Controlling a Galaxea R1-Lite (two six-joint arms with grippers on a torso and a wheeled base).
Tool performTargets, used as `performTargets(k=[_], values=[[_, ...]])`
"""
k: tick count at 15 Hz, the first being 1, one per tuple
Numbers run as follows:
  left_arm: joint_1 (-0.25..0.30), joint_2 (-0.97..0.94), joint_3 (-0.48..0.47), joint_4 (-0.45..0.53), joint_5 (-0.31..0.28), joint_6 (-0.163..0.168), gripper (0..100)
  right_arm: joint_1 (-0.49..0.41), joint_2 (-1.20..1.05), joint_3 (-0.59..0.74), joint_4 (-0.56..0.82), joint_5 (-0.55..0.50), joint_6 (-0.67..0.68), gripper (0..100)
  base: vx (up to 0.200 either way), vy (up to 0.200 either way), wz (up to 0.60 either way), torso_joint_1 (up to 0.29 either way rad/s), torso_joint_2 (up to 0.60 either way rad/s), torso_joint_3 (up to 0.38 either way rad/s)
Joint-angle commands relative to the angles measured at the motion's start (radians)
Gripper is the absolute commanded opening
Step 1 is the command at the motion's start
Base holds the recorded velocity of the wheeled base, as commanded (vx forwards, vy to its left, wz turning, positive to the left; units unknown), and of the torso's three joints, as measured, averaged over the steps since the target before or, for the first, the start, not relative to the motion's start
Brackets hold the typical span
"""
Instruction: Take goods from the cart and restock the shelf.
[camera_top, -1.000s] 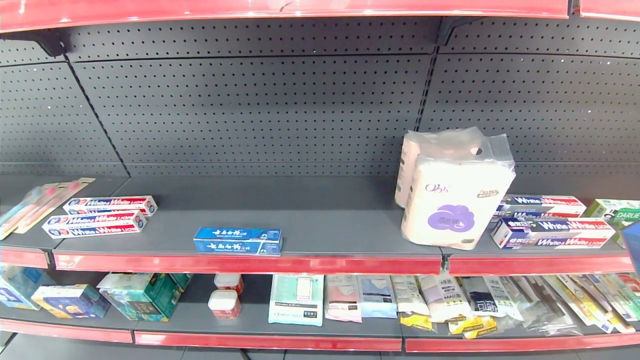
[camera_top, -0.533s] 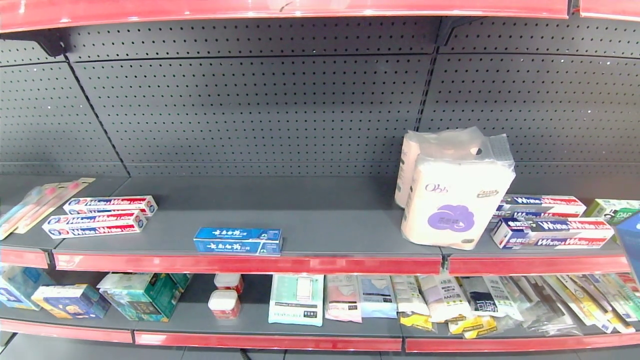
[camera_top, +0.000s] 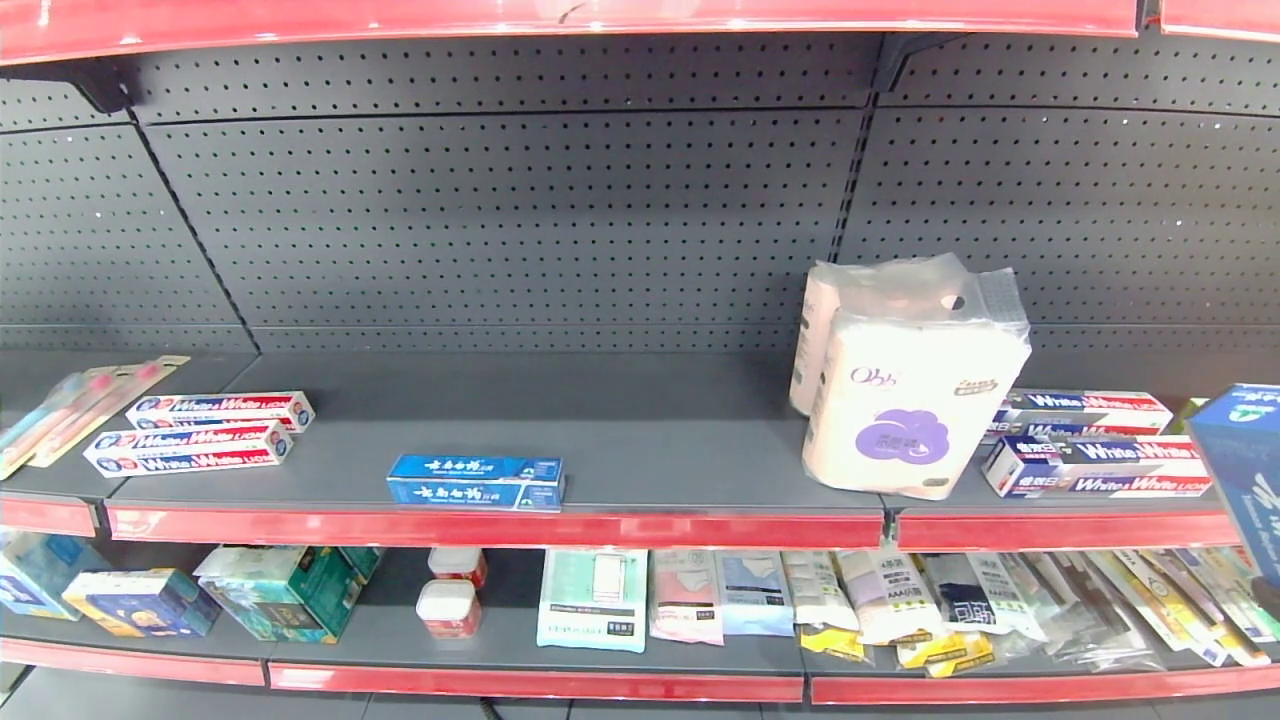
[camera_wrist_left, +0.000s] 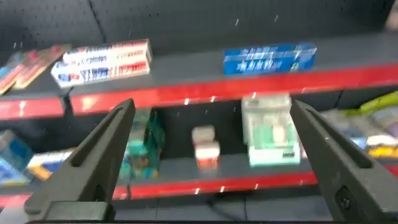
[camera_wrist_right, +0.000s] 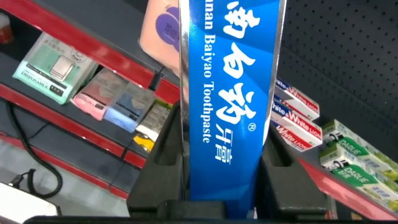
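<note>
My right gripper (camera_wrist_right: 224, 165) is shut on a blue toothpaste box (camera_wrist_right: 233, 93), which stands upright between its fingers. In the head view this blue box (camera_top: 1245, 470) hangs at the far right, in front of the middle shelf (camera_top: 640, 420). A matching blue toothpaste box (camera_top: 476, 481) lies flat near the shelf's front edge, left of centre. My left gripper (camera_wrist_left: 212, 109) is open with nothing between its fingers, and it faces the red shelf edge below that lying box (camera_wrist_left: 269, 57).
A wrapped toilet paper pack (camera_top: 910, 375) stands right of centre. White toothpaste boxes lie at the left (camera_top: 200, 432) and the right (camera_top: 1100, 450), with toothbrushes (camera_top: 70, 405) at the far left. The lower shelf (camera_top: 500, 650) holds several packets, jars and tissue boxes.
The blue toothpaste box in my right gripper has risen and come in from the right edge of the head view, now covering the green box there. The shelf goods have not moved.
</note>
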Motion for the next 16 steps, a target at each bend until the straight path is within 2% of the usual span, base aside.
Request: performTargets(k=[1,2,4,7,11,14,16], values=[[-0.001,0.002,0.026,-0.014,-0.020,-0.004,100,0.022,0.043,-0.021,-0.001,0.000,0.001,0,0.000,0.000,0.00,0.000,0.00,0.000],[-0.001,0.002,0.028,-0.014,-0.023,-0.009,100,0.034,0.046,-0.021,-0.001,0.000,0.002,0,0.000,0.000,0.00,0.000,0.00,0.000],[-0.001,0.002,0.028,-0.014,-0.025,-0.043,100,0.054,0.049,-0.014,0.000,0.000,0.004,0,0.000,0.000,0.60,0.002,0.00,0.002],[-0.001,0.002,0.032,-0.015,-0.025,-0.046,100,0.056,0.063,-0.011,0.000,0.000,0.007,0,0.000,0.000,0.60,0.001,0.00,0.001],[-0.001,0.002,0.034,-0.015,-0.065,-0.047,100,0.056,0.067,-0.012,-0.001,0.000,0.007,0,0.000,0.000,0.60,0.008,0.00,0.004],[-0.001,0.002,0.034,-0.015,-0.065,-0.047,100,0.054,0.067,-0.009,0.000,-0.001,0.007,0,0.000,0.000,0.60,0.007,0.00,0.004],[-0.001,0.002,0.034,-0.015,-0.066,-0.047,100,0.056,0.077,-0.025,-0.001,0.002,0.012,0,0.000,0.000,0.00,0.000,0.00,0.000]])
